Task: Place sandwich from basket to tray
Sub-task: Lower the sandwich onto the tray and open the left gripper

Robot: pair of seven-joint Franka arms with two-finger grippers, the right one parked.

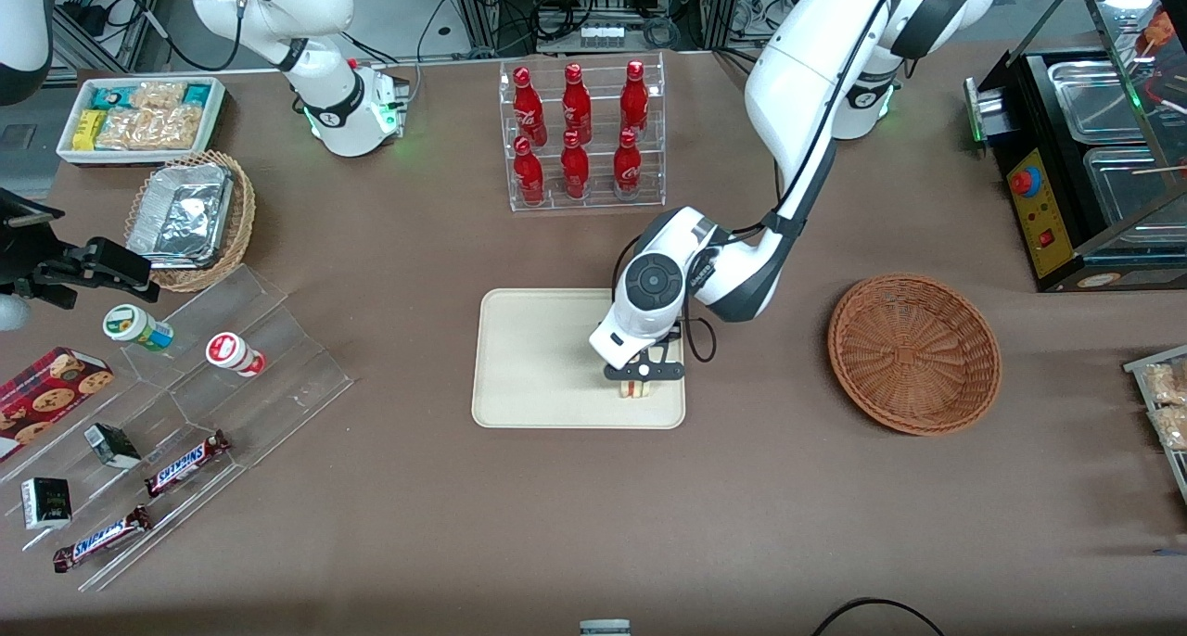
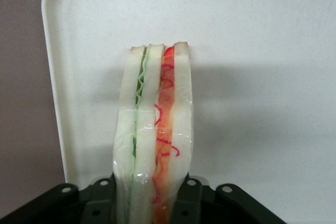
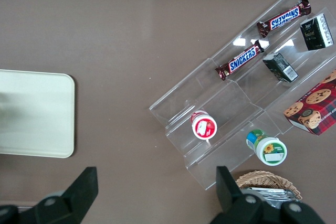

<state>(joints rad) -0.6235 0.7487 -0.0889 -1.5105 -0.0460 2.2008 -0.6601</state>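
One sandwich (image 2: 153,129) stands on edge between the fingers of the gripper (image 1: 636,387), which are clamped on its bread faces so the green and red filling shows, low over the tray (image 1: 529,358) near the corner closest to the front camera and the basket (image 1: 913,353). Judging by that, it is about to be set down and let go. Nothing else lies on the cream tray, and the brown wicker basket, well apart toward the working arm's end, holds nothing.
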